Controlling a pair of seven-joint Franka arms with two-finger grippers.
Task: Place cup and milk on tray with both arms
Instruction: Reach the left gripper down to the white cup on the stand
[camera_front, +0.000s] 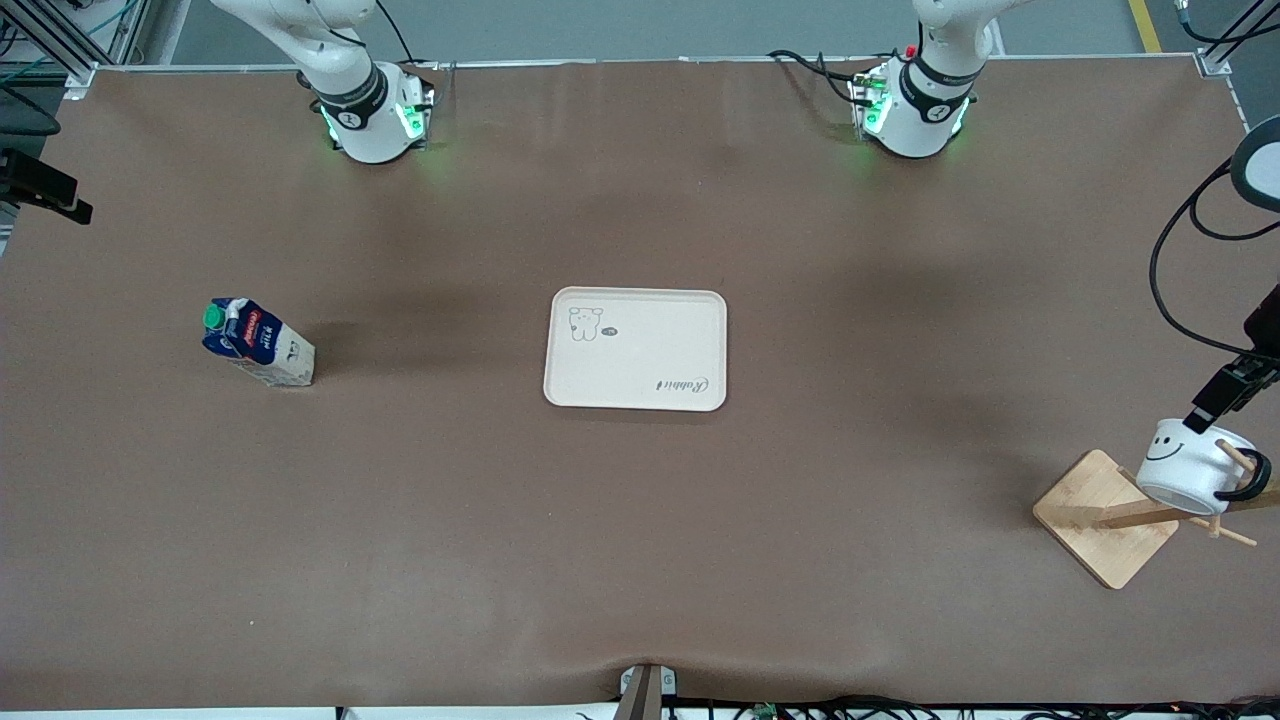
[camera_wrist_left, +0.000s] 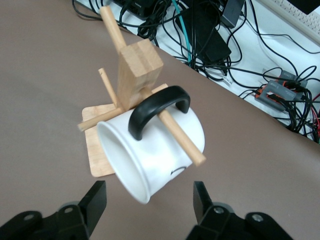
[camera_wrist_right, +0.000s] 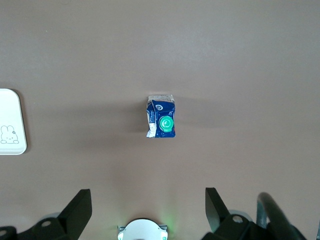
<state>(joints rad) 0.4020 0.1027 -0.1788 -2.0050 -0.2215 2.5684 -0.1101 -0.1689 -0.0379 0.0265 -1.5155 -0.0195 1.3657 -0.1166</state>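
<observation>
Here my left gripper (camera_wrist_left: 149, 200) hangs open over the cup (camera_wrist_left: 155, 150) pegged on the rack (camera_wrist_left: 135, 70), my right gripper (camera_wrist_right: 148, 207) open over the milk (camera_wrist_right: 161, 123); only the front view shows the whole tray (camera_front: 636, 348), mid-table.

White smiley cup (camera_front: 1190, 462) hangs on rack peg; blue milk (camera_front: 258, 343) upright; cream tray (camera_front: 636, 349) seemingly bare.
</observation>
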